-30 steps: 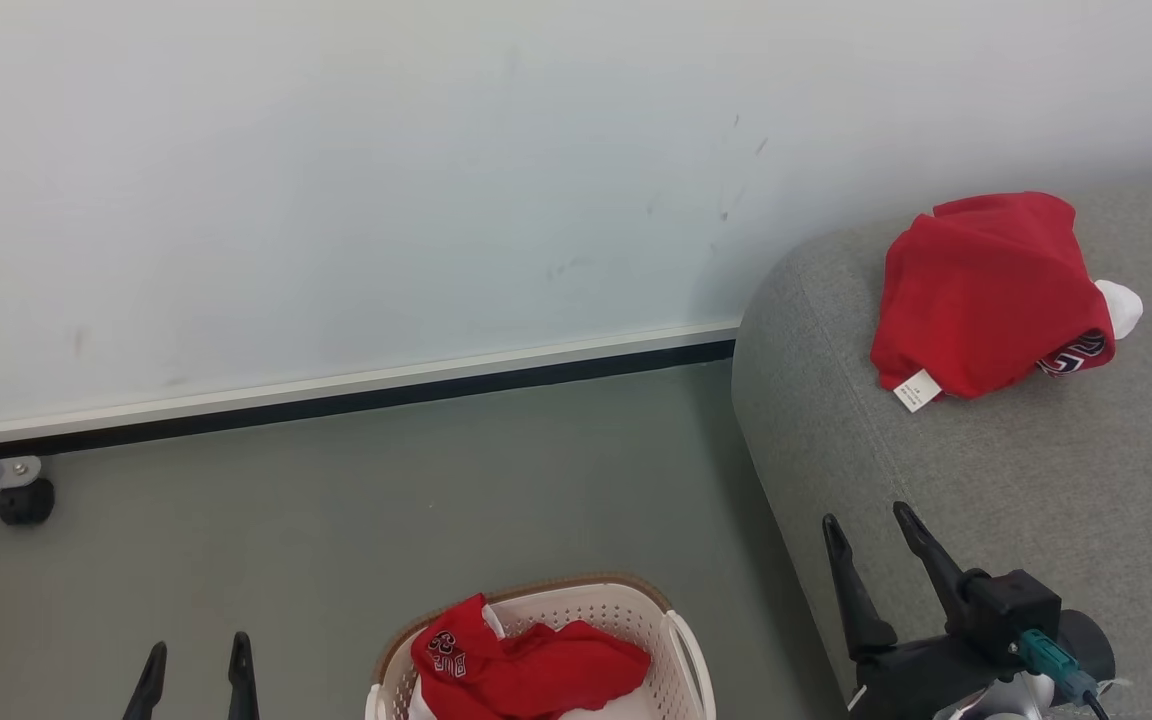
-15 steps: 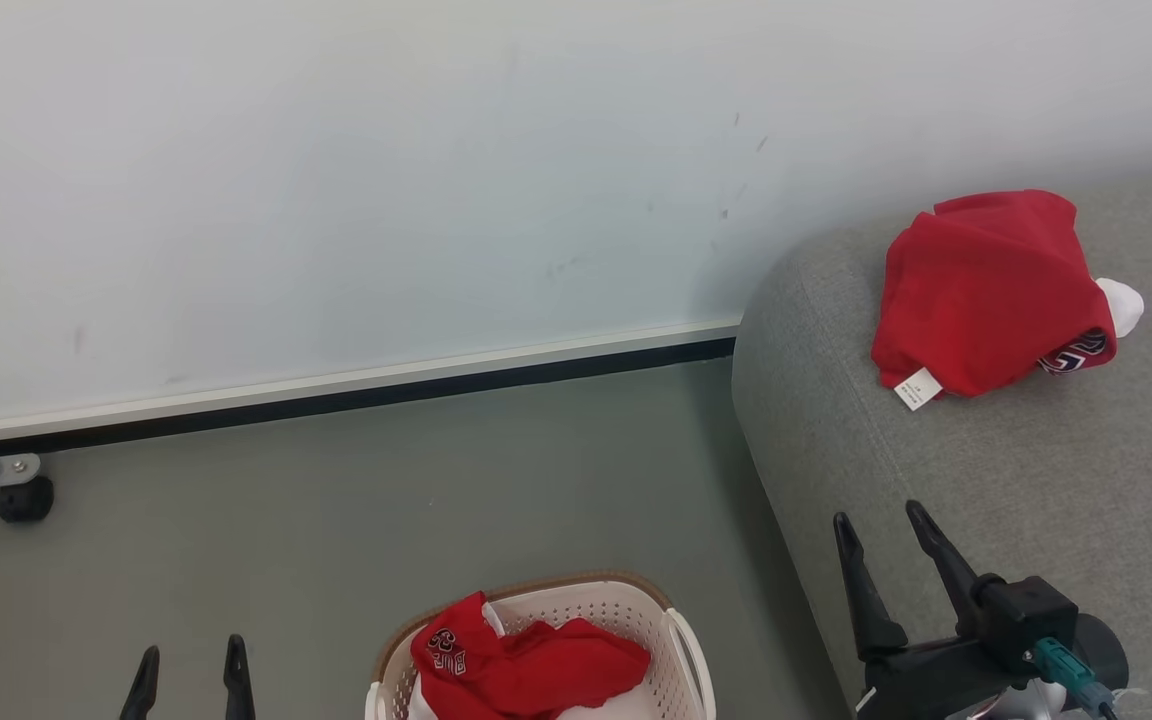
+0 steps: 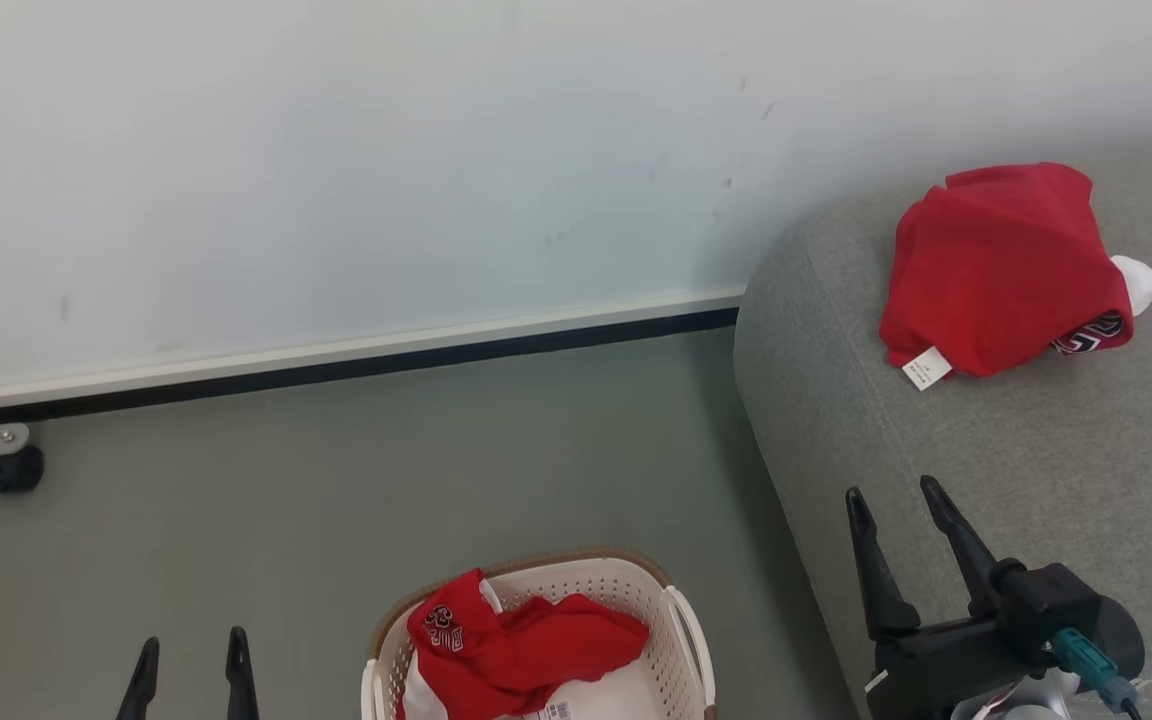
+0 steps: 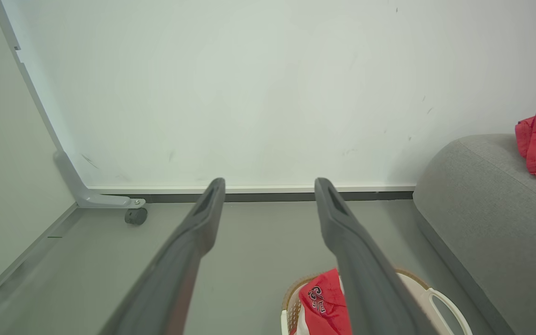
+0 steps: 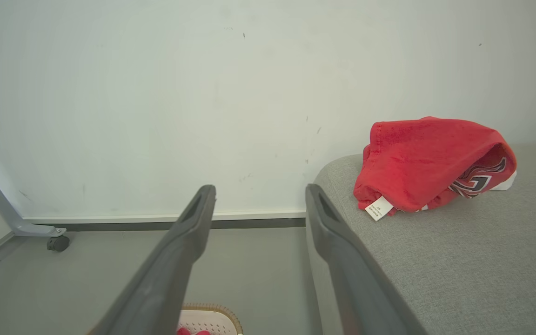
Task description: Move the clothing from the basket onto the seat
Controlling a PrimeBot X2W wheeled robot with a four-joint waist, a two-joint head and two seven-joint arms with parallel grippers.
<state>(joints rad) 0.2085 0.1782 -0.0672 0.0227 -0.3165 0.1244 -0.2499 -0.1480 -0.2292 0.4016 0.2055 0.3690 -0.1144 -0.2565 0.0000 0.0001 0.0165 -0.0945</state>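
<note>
Red fabric in 2 spots right now. 1 garment (image 3: pixel 996 270) is bunched up on the grey seat (image 3: pixel 1036 470), near its rounded corner by the wall with a white tag poking out. The other garment (image 3: pixel 516 650) sits crumpled in the cream basket (image 3: pixel 681 640) on the floor, black-and-white numerals showing on top.

So I'd call it 1 of 2 done, and the step in hand looks like going for the 2nd piece. The next move needs a gripper brought down over the basket and into that red heap. Then it needs a pinch on a decent fold, so the thing lifts out whole without dragging the basket along.

The left gripper (image 3: pixel 192 640) is at the lower left, near the basket, with its fingers spread apart and nothing between them. The right gripper (image 3: pixel 891 490) hovers over the near part of the seat, well apart from the garment there, jaws also wide and empty. Either one looks in reach of the basket to me.
</note>
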